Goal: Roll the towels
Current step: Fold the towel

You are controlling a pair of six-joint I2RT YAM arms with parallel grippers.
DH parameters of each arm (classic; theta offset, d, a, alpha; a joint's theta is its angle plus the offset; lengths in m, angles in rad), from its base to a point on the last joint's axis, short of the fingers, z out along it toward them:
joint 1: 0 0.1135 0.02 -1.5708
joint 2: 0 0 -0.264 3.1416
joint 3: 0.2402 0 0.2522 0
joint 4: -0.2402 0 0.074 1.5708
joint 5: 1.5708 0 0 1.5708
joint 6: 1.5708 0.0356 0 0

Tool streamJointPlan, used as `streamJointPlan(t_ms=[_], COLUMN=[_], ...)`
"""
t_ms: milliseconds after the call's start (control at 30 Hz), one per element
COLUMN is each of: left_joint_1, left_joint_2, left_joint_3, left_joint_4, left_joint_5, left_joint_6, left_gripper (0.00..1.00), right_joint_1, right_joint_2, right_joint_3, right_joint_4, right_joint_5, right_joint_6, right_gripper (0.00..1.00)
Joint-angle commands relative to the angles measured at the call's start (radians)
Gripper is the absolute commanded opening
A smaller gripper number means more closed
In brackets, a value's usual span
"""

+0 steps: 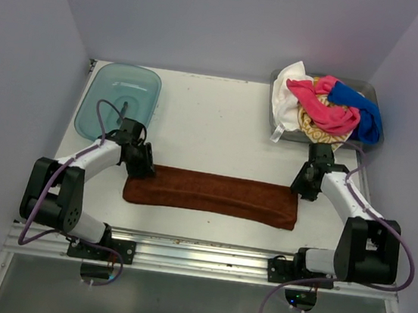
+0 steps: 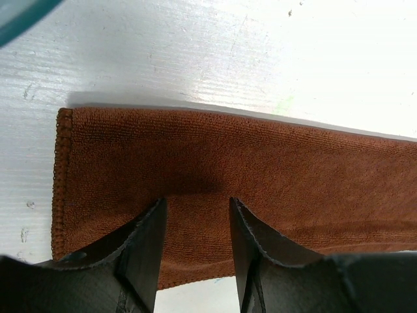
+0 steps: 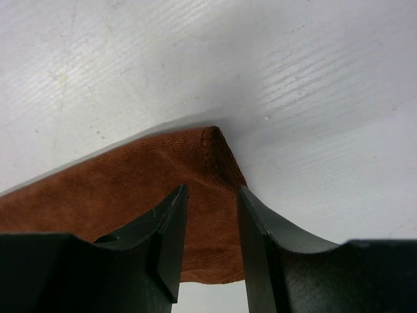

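A rust-brown towel lies flat near the table's front edge, folded into a long narrow strip. My left gripper hovers over its left end, jaws apart, with the flat cloth showing in the gap of the left gripper. My right gripper stands over the right end, also open. In the right wrist view the towel's far right corner sits just beyond the right gripper. Neither gripper pinches any cloth. More towels, among them pink, blue and white, are heaped at the back right.
The heaped towels lie in a grey tray at the back right corner. A translucent teal plastic tray stands at the back left, just behind my left arm. Bare white table lies between the two trays.
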Motion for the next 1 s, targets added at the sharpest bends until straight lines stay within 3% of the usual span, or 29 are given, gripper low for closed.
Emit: streamJointPlan(t_ms=[0,167,267,533,967], left_joint_1=[0.002,0.002,0.002,0.002,0.002], left_joint_2=[0.007,0.007,0.013,0.045,0.113], left_joint_3=[0.022,0.019,0.015,0.006,-0.047], left_joint_4=[0.007,0.009,0.013,0.019,0.039], left_joint_5=[-0.004,-0.006,-0.001,0.002,-0.019], left_joint_6=[0.025,0.028,0.028,0.020,0.005], left_gripper=[0.47,0.47,0.47,0.47,0.46], right_joint_1=[-0.001,-0.001,-0.001,-0.008,-0.031], right_joint_2=[0.055,0.127,0.132,0.152,0.054], right_joint_3=[0.048,0.075,0.072,0.069,0.058], right_joint_4=[0.018,0.039,0.044,0.059,0.084], right_joint_5=[-0.024,-0.052,-0.023,0.020,0.055], right_joint_6=[-0.057,-0.074,-0.071,-0.061,-0.011], right_gripper=[0.41,0.42,0.38,0.00,0.00])
